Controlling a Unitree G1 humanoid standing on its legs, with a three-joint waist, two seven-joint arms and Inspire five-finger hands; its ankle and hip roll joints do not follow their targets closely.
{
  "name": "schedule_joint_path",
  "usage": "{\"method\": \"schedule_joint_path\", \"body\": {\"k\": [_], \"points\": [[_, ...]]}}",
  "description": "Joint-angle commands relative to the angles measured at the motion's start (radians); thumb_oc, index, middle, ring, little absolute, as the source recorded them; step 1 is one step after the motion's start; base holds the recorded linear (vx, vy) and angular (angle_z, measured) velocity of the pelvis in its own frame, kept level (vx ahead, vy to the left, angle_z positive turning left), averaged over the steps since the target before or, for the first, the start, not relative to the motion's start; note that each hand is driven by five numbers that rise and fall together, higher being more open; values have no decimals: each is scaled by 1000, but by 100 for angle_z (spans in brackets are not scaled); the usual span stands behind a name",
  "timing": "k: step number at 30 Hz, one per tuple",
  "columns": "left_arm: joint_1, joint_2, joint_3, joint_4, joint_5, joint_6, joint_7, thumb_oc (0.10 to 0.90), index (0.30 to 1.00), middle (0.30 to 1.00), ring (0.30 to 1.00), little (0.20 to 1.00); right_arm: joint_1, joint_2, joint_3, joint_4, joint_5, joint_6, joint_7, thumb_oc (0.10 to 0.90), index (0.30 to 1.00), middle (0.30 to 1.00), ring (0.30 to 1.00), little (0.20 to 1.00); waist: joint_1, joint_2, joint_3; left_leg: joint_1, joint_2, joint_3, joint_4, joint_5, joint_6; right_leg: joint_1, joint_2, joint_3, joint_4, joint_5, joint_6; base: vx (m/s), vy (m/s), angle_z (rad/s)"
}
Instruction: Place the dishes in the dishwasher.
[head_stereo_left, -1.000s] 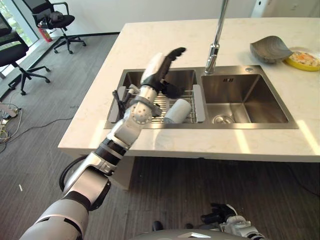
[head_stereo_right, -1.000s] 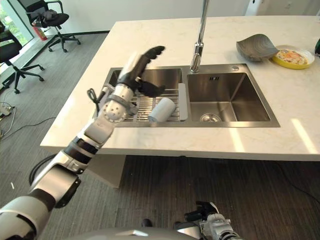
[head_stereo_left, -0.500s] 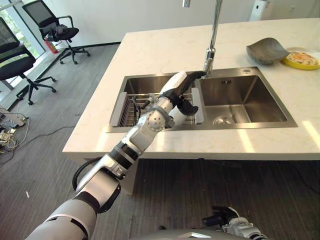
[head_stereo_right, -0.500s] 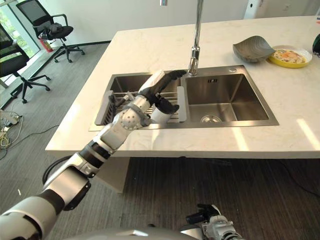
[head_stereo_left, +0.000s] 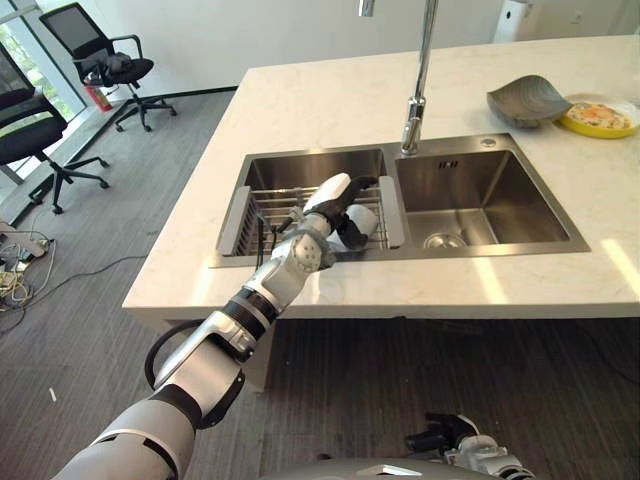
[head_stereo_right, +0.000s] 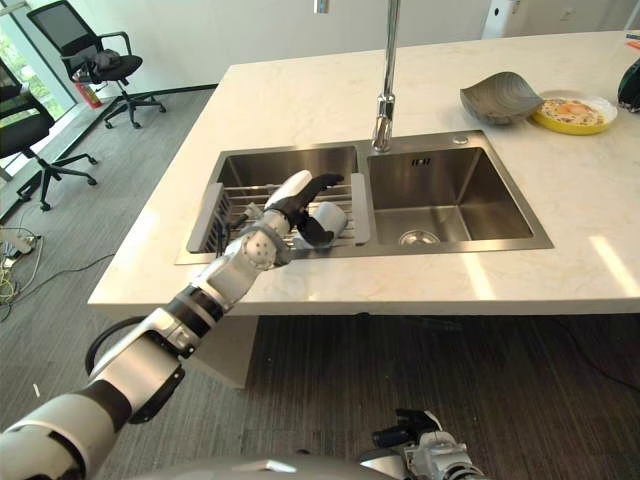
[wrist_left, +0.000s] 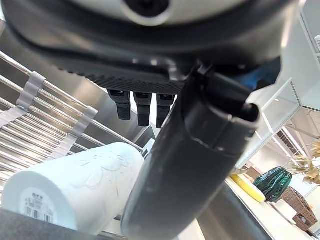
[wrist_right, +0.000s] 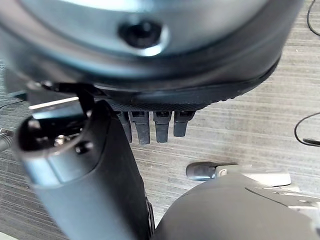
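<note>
In the left eye view our left hand (head_stereo_left: 338, 200) reaches over the white cup (head_stereo_left: 362, 222), which lies on its side on the wire rack (head_stereo_left: 272, 207) in the left sink basin (head_stereo_left: 300, 165) of the surface (head_stereo_left: 330, 95). In the left wrist view the fingers (wrist_left: 137, 106) are spread straight above the cup, thumb alongside, nothing gripped yet. In the right wrist view our right hand (wrist_right: 150, 65) hangs idle over the floor, fingers relaxed. We judge this the reach step; next the fingers must close round the cup
</note>
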Motion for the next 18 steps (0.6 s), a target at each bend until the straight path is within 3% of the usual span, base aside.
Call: {"method": "schedule_joint_path", "body": {"k": [1, 10, 18], "points": [[-202, -25, 47, 106, 80, -42, 76, 800, 900, 900, 900, 900, -14, 6, 34, 33, 23, -22, -5, 800, 900, 900, 900, 900, 18, -22, -14, 84, 32, 22, 7, -135, -67, -42, -54, -21, 14, -15, 89, 0, 0, 0], [-205, -56, 27, 200, 106, -28, 79, 800, 900, 900, 900, 900, -8, 9, 52, 24, 16, -24, -8, 800, 900, 900, 900, 900, 11, -21, -13, 81, 29, 23, 7, -135, -66, -43, -54, -21, 13, -14, 89, 0, 0, 0], [-252, -100, 2, 403, 129, 2, 76, 800, 900, 900, 900, 900, -11, 6, 81, 27, 3, -22, -6, 800, 900, 900, 900, 900, -4, -19, -13, 80, 29, 27, 7, -136, -67, -48, -53, -18, 13, -12, 91, 0, 0, 0]]}}
